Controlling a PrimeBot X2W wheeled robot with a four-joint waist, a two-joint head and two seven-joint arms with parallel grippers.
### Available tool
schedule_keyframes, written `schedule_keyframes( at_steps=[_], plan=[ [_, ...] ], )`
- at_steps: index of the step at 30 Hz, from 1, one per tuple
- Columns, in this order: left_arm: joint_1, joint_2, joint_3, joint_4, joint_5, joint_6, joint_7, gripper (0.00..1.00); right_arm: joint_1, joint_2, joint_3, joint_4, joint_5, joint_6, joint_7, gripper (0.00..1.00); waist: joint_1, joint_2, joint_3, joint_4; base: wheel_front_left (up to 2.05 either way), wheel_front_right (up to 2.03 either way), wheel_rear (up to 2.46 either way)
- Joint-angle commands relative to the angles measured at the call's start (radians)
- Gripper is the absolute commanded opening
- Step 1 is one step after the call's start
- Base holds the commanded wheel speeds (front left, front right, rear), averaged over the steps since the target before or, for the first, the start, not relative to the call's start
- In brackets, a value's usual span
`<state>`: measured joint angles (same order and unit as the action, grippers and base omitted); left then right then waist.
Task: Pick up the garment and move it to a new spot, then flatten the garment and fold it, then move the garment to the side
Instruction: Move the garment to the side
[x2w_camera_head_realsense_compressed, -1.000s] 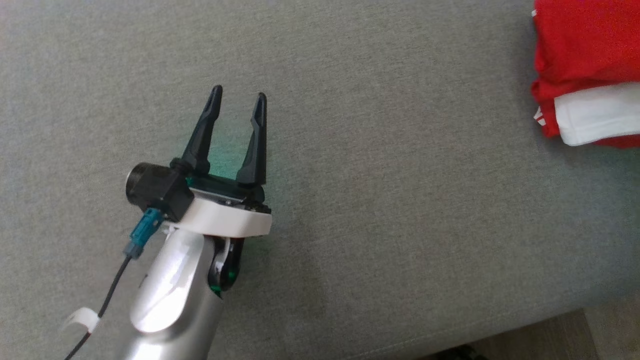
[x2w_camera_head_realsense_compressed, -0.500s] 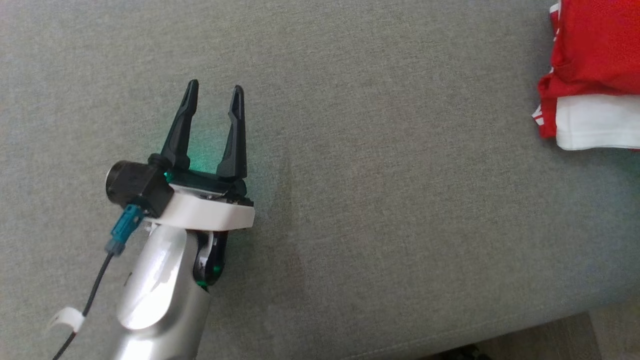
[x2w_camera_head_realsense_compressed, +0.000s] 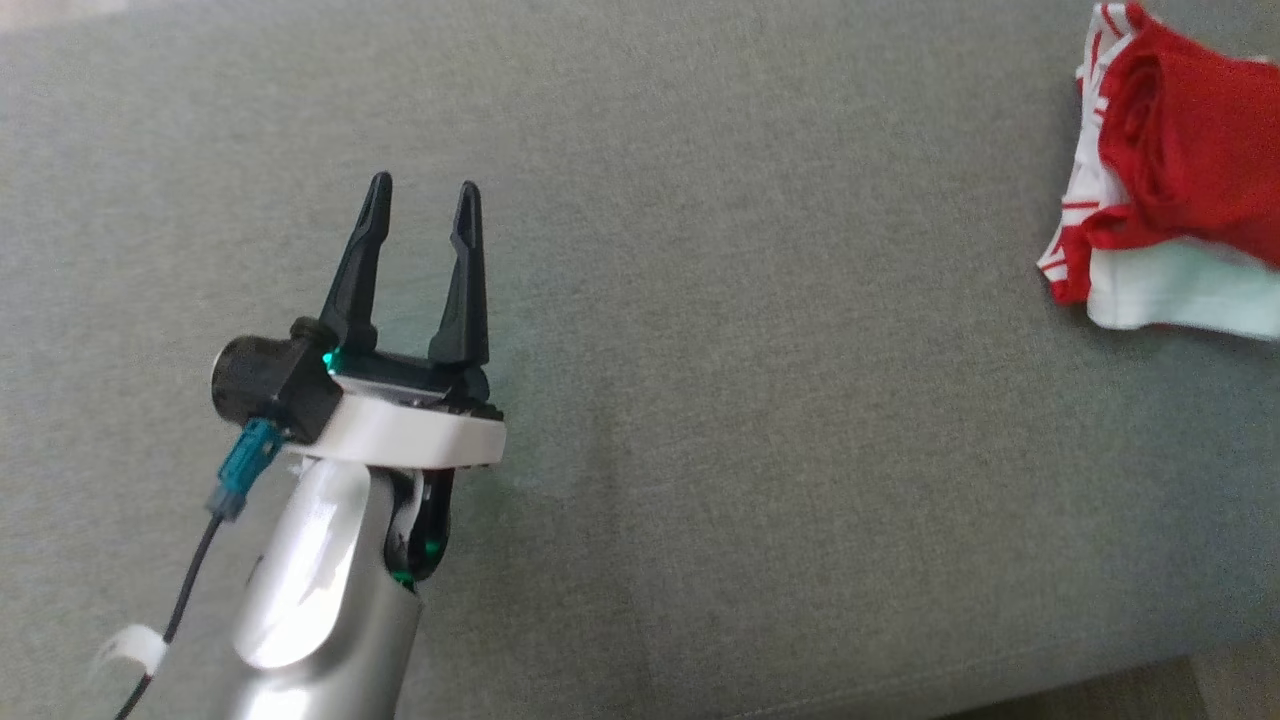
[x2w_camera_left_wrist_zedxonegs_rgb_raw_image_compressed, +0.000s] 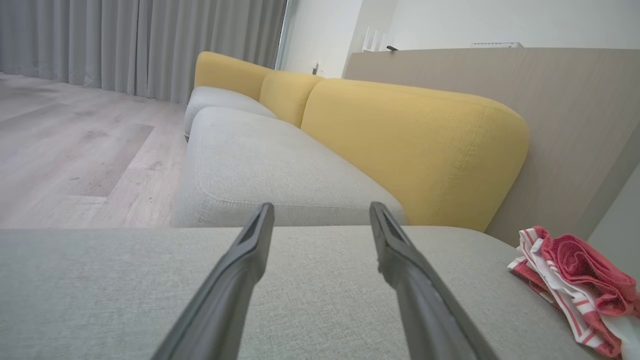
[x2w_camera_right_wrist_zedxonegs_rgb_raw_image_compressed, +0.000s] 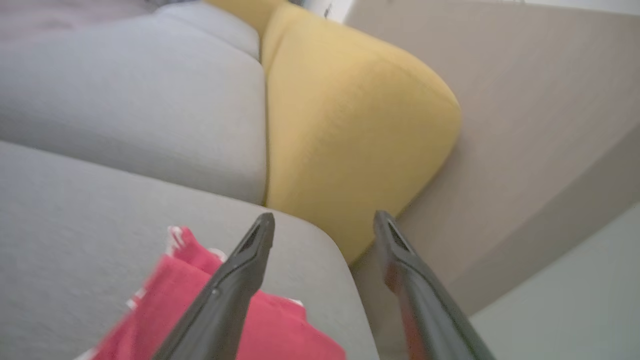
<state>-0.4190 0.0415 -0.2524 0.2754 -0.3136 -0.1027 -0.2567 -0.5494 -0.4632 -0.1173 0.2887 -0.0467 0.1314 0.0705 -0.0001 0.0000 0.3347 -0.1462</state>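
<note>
The garment (x2w_camera_head_realsense_compressed: 1170, 170), red with white parts and a red-and-white striped edge, lies bunched at the far right of the grey seat cushion (x2w_camera_head_realsense_compressed: 760, 400). In the left wrist view the garment (x2w_camera_left_wrist_zedxonegs_rgb_raw_image_compressed: 575, 270) sits low at the right, well away from my left gripper (x2w_camera_left_wrist_zedxonegs_rgb_raw_image_compressed: 322, 207). My left gripper (x2w_camera_head_realsense_compressed: 424, 185) hovers over bare cushion at the lower left, open and holding nothing. In the right wrist view my right gripper (x2w_camera_right_wrist_zedxonegs_rgb_raw_image_compressed: 325, 216) is open well above the garment (x2w_camera_right_wrist_zedxonegs_rgb_raw_image_compressed: 160, 285), with nothing between its fingers.
Yellow backrests (x2w_camera_left_wrist_zedxonegs_rgb_raw_image_compressed: 410, 145) stand behind the grey seats. A beige panel (x2w_camera_left_wrist_zedxonegs_rgb_raw_image_compressed: 565, 125) runs along the right. Wooden floor (x2w_camera_left_wrist_zedxonegs_rgb_raw_image_compressed: 75, 150) lies to the left. The cushion's front edge (x2w_camera_head_realsense_compressed: 1100, 675) crosses the lower right of the head view.
The head camera has shifted, so the whole picture moved. The garment's red layer now looks rumpled and rolled, with its striped edge showing. The left gripper stays open.
</note>
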Motion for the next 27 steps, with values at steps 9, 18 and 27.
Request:
schedule_keyframes(
  at_steps=[9, 18, 27],
  plan=[
    [0.067, 0.009, 0.065, -0.051, 0.007, 0.021, -0.005, 1.00, 0.048, 0.262, 0.024, -0.205, 0.098, -0.001, -0.072, 1.00, 0.0001, 0.0000, -0.144, 0.082, 0.00, 0.00, 0.00],
    [0.173, 0.009, 0.080, -0.068, 0.023, 0.028, -0.005, 1.00, 0.237, 0.409, 0.030, -0.140, 0.133, -0.001, -0.238, 1.00, 0.0001, 0.0000, -0.240, 0.121, 0.00, 0.00, 0.00],
    [0.251, 0.009, 0.097, -0.014, 0.030, 0.057, -0.005, 1.00, 0.379, 0.413, 0.118, -0.019, 0.262, -0.001, -0.328, 1.00, 0.0001, 0.0000, -0.270, 0.120, 0.00, 0.00, 0.00]
  ],
)
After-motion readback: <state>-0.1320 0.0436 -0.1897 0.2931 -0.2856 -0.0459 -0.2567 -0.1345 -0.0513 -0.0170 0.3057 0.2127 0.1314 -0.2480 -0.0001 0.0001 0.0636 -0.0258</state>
